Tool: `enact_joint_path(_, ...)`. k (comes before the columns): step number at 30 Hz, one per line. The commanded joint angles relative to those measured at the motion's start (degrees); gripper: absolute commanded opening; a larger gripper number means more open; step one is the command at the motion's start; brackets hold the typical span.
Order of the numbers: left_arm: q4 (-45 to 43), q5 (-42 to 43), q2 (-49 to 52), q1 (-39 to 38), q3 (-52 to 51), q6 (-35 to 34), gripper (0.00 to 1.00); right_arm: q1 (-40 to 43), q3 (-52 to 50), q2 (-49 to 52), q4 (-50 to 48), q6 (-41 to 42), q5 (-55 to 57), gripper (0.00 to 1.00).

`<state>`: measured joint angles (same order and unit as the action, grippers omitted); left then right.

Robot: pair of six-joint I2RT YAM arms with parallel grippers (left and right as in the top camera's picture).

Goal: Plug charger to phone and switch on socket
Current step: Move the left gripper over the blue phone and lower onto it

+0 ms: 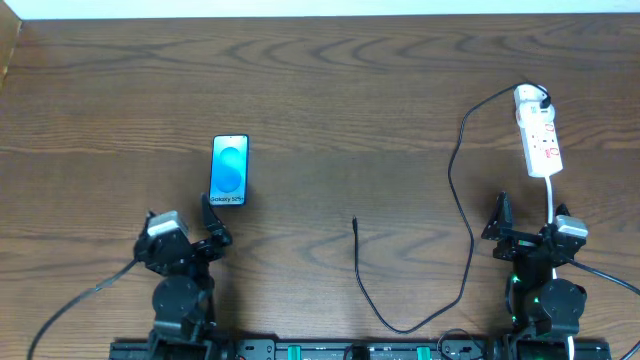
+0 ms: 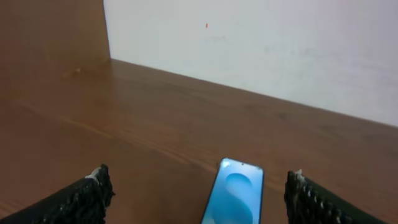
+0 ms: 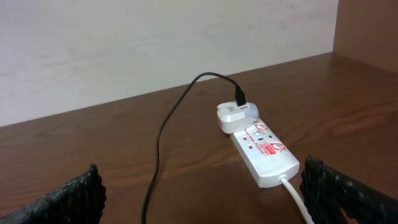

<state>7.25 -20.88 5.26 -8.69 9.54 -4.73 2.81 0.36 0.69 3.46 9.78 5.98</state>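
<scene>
The phone [image 1: 229, 170] lies flat on the wooden table at the left, blue screen up; it also shows in the left wrist view [image 2: 236, 194]. The black charger cable [image 1: 462, 200] runs from a white adapter plugged into the socket [image 1: 538, 135], loops down and ends in a loose connector tip [image 1: 355, 221] at mid-table. The socket also shows in the right wrist view [image 3: 264, 149], with the cable [image 3: 158, 143] beside it. My left gripper [image 2: 198, 196] is open and empty just short of the phone. My right gripper [image 3: 202, 193] is open and empty, short of the socket.
The socket's white cord [image 1: 551, 195] runs toward my right arm's base and also shows in the right wrist view [image 3: 297, 199]. A white wall [image 2: 261, 50] stands behind the table's far edge. A wooden side panel [image 3: 367, 28] rises at the right.
</scene>
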Motion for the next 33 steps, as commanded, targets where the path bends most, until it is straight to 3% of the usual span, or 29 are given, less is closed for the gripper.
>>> enact_joint_path(1, 0.46, 0.5, 10.23, 0.26, 10.45, 6.56, 0.9, -0.46, -0.04, -0.31, 0.2, -0.85, 0.52, 0.99)
enact_joint_path(7, 2.97, 0.94, 37.46, 0.26, 30.82, 12.31, 0.9, -0.46, -0.04, -0.31, 0.22, -0.85, 0.52, 0.99)
enact_joint_path(11, 16.46, 1.44, 59.28, 0.28, 51.08, 12.46, 0.9, -0.46, -0.04, -0.31, 0.2, -0.85, 0.55, 0.99)
enact_joint_path(17, 28.72, 18.18, 81.22, 4.66, 70.99, 10.45, 0.9, -0.46, -0.04, -0.31, 0.2, -0.85, 0.52, 0.99)
enact_joint_path(23, 33.51, 33.88, 96.78, 12.02, 74.12, 8.98, 0.9, -0.46, -0.04, -0.31, 0.2, -0.87, 0.52, 0.99)
enact_joint_path(28, 37.92, 33.75, 105.94, 12.37, 74.05, 9.18, 0.9, -0.46, -0.04, -0.31, 0.2, -0.85, 0.55, 0.99)
enact_joint_path(33, 39.23, 33.75, 108.98, 12.22, 71.45, 9.14, 0.9, -0.46, -0.04, -0.31, 0.22, -0.85, 0.52, 0.99)
